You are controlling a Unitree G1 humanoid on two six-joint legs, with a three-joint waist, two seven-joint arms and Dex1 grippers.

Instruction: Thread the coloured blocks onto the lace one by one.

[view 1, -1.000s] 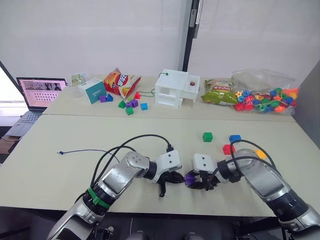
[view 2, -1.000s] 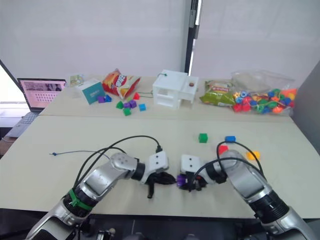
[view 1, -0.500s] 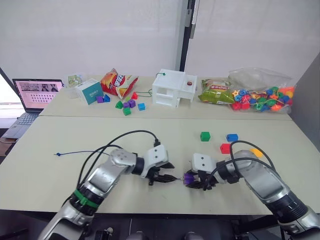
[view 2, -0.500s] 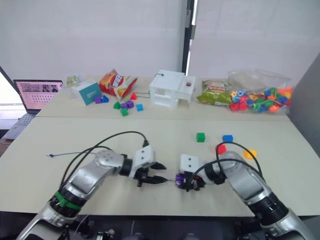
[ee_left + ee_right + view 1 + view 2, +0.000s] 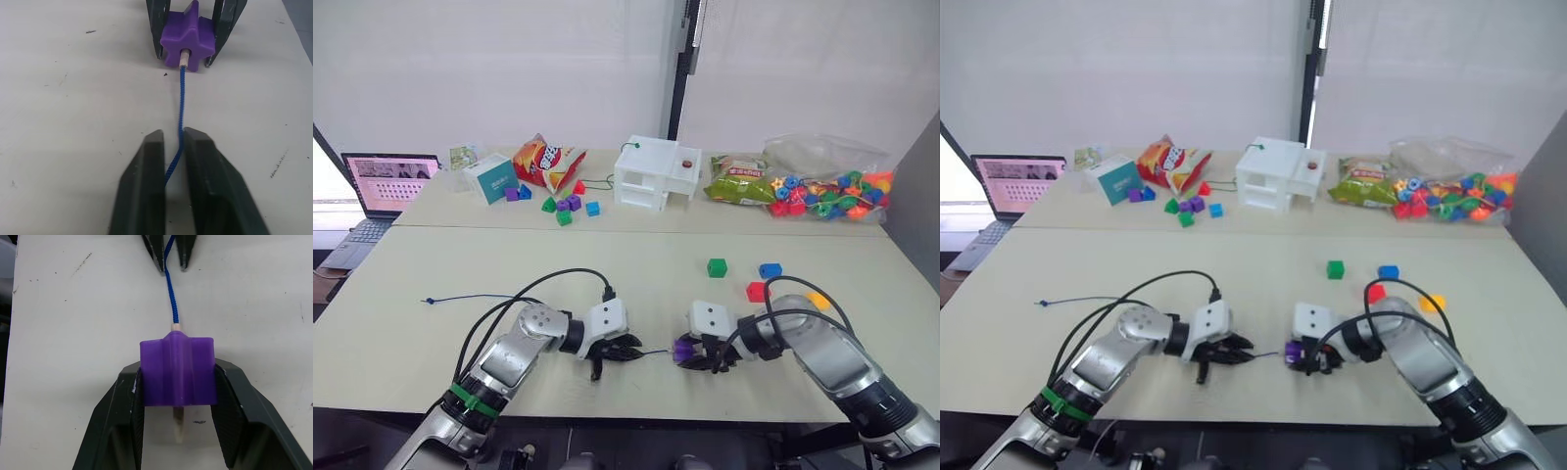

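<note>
From the head camera, the right gripper (image 5: 707, 356) clamps the purple block (image 5: 683, 349) near the table's (image 5: 411, 323) front edge, with the left gripper (image 5: 619, 352) just left of it. The left wrist view has its fingers closing on the dark-blue lace (image 5: 180, 115), which runs straight ahead into the block's hole. The right wrist view shows the pale tip (image 5: 178, 425) poking out behind the block, so the pull follows that line.

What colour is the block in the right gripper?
Purple, clearest in the right wrist view, clamped by the right gripper.
</note>
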